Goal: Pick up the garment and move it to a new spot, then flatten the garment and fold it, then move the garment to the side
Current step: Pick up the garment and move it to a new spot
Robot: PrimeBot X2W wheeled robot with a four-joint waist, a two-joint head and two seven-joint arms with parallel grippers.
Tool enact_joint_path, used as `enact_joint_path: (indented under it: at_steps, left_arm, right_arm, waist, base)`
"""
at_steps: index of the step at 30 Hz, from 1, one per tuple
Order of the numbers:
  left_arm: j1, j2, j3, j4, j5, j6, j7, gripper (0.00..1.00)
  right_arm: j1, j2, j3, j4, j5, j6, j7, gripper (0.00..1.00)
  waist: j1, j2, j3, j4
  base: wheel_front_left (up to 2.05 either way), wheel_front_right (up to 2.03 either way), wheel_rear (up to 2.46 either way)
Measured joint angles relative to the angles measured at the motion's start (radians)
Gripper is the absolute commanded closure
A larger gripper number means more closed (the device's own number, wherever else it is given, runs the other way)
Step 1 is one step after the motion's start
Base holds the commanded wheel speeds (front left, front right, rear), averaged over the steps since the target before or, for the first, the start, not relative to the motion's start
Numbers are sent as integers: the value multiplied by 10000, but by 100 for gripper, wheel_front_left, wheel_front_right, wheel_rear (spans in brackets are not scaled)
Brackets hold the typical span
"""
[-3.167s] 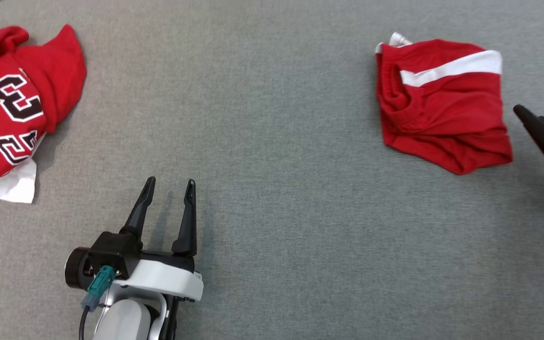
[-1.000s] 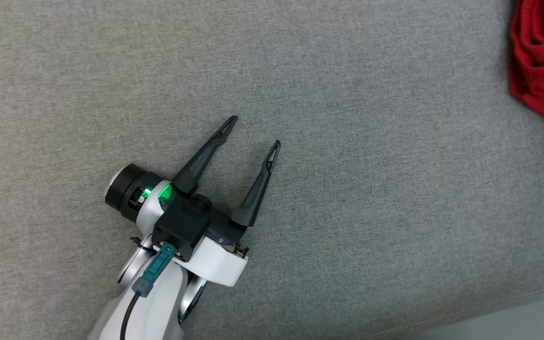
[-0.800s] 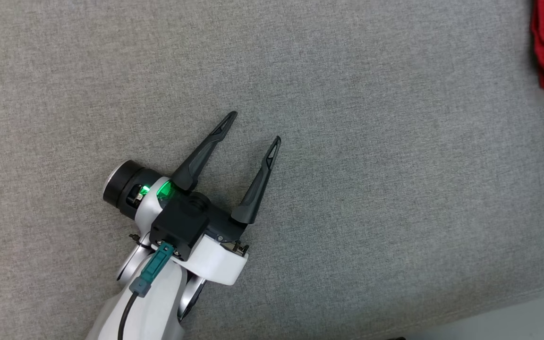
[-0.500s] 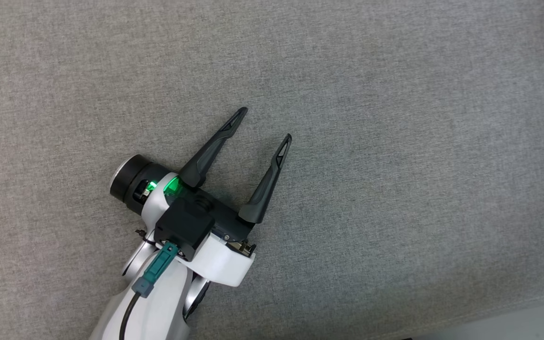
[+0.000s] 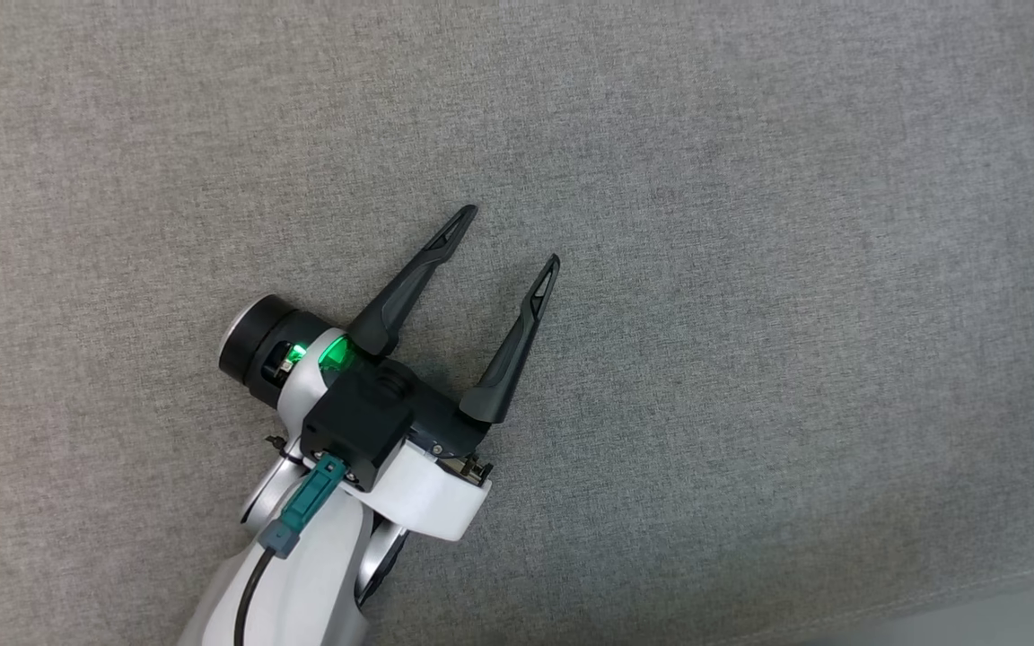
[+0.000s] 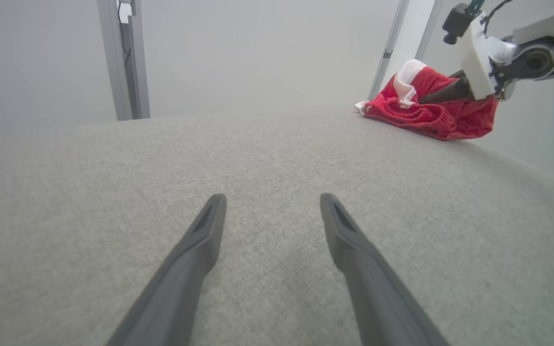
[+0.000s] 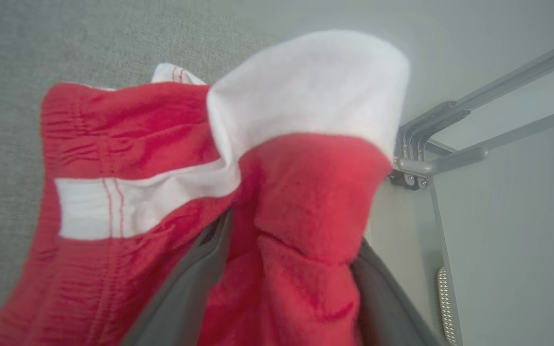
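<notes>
Head view. My left claw [image 5: 513, 235]: released, fingers spread, nothing between them, low over the grey woven surface [image 5: 750, 269]. A strip of pale floor [image 5: 975, 624] lies past the surface's near right edge.

Left wrist view. Garment [image 6: 450, 125]: red with white trim, bunched at the far right of the surface, well apart from my left claw. My right claw [image 6: 431, 97] reaches into it. Behind stand a metal post [image 6: 123, 57] and a plain pale wall [image 6: 258, 48].

Right wrist view. My right claw's fingers [image 7: 185, 288] are spread wide, with a fold of the garment bulging between them. A white band [image 7: 113, 202] crosses the red. A grey metal frame [image 7: 450, 144] stands to the right.
</notes>
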Motion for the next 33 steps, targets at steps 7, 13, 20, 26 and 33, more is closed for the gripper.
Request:
enact_joint_path:
  at_steps: [7, 13, 20, 26, 33]
  left_arm:
    - [-1, -56, -10, 311, -82, 2, 27, 0]
    - [72, -63, -33, 466, -222, 33, 71, 0]
    - [371, -36, 134, 579, -433, 199, 136, 0]
    - [589, -13, 485, 585, -688, 405, 148, 0]
    - [1026, -19, 1214, 441, -1009, 700, 148, 0]
  right_arm:
    - [-512, -73, 533, 311, -420, 0, -270, 0]
    - [-1106, -150, 581, 690, -581, 0, -405, 0]
    - [-1150, 504, 171, 374, 309, 0, -1047, 0]
    - [-286, 1070, -63, -295, 1143, 0, -2054, 0]
    - [1161, 1870, -232, -1386, 1638, 0, -3078, 0]
  waist:
    - [0, 0, -328, 104]
    - [0, 0, -596, 283]
    - [0, 0, -1092, 403]
    - [0, -1, -1865, 483]
    - [0, -1, -3005, 632]
  base:
    - [0, 0, 0]
    - [0, 0, 0]
    - [0, 0, 0]
    - [0, 0, 0]
    - [0, 0, 0]
